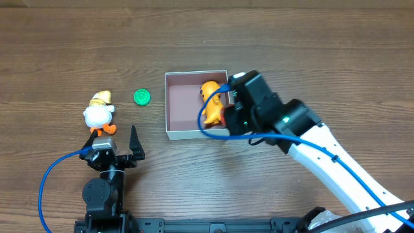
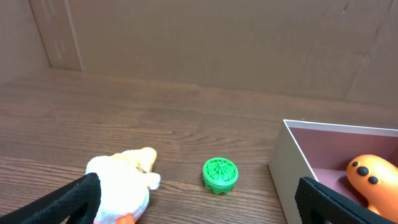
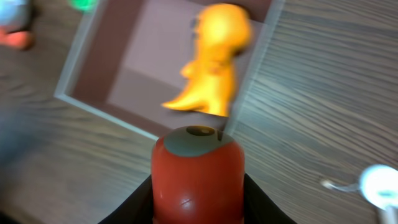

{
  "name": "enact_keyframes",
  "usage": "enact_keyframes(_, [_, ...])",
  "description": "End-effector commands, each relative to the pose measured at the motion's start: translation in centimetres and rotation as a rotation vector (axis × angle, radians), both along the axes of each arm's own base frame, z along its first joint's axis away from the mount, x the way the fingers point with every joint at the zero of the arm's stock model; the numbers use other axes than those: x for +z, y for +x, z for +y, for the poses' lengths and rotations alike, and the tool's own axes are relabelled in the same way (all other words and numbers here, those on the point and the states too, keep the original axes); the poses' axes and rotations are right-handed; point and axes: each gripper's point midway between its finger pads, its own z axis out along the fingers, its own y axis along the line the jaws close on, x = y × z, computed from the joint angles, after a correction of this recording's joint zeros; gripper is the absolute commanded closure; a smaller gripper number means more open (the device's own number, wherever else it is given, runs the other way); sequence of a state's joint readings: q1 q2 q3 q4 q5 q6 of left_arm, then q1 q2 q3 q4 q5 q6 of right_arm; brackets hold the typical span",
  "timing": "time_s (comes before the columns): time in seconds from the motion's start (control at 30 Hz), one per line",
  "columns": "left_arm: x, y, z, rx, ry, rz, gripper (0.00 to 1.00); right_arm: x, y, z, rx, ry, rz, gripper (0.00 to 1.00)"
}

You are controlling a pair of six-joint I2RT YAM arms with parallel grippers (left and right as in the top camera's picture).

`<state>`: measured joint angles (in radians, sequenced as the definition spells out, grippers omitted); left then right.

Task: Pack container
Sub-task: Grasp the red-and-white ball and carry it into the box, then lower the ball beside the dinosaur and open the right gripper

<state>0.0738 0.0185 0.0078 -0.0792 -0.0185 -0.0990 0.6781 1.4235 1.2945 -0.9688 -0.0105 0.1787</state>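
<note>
The container is a square white-walled box with a pink-brown inside at the table's middle; it also shows in the left wrist view and the right wrist view. An orange dinosaur toy lies inside it by the right wall. My right gripper is shut on a red tomato-like toy, held above the box's front right corner. My left gripper is open and empty near the front left.
A white and yellow duck toy lies left of the box. A green round cap sits between duck and box. A white object lies on the table at the right.
</note>
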Motion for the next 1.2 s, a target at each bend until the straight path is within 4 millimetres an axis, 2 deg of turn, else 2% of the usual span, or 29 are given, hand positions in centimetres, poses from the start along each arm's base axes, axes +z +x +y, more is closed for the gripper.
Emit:
enact_keyframes(0.0, [0.1, 0.0, -0.2, -0.01, -0.01, -0.007, 0.0, 0.2, -0.1, 2.6, 0.049, 0.032, -0.015, 0.8])
enact_keyframes(0.17, [0.1, 0.0, -0.2, -0.01, -0.01, -0.007, 0.0, -3.2, 0.9, 3.4, 0.053, -0.02, 0.039, 0.79])
enact_keyframes(0.3, [0.1, 0.0, -0.2, -0.01, -0.01, -0.008, 0.0, -5.6, 2.4, 3.7, 0.057, -0.08, 0.025, 0.79])
enact_keyframes(0.5, [0.1, 0.0, -0.2, -0.01, -0.01, -0.007, 0.0, -6.0, 3.2, 2.8, 0.027, -0.138, -0.006, 0.79])
enact_keyframes(0.67, [0.1, 0.0, -0.2, -0.01, -0.01, -0.007, 0.0, -6.1, 3.5, 2.8, 0.023, -0.14, -0.014, 0.79])
enact_keyframes(0.77, [0.1, 0.0, -0.2, -0.01, -0.01, -0.007, 0.0, -7.0, 3.3, 2.7, 0.024, -0.155, 0.003, 0.69])
enact_keyframes(0.93, [0.1, 0.0, -0.2, -0.01, -0.01, -0.007, 0.0, -8.9, 2.7, 2.2, 0.028, -0.199, 0.054, 0.64])
enact_keyframes(1.17, [0.1, 0.0, -0.2, -0.01, -0.01, -0.007, 0.0, -9.0, 2.6, 2.1, 0.029, -0.205, 0.061, 0.48])
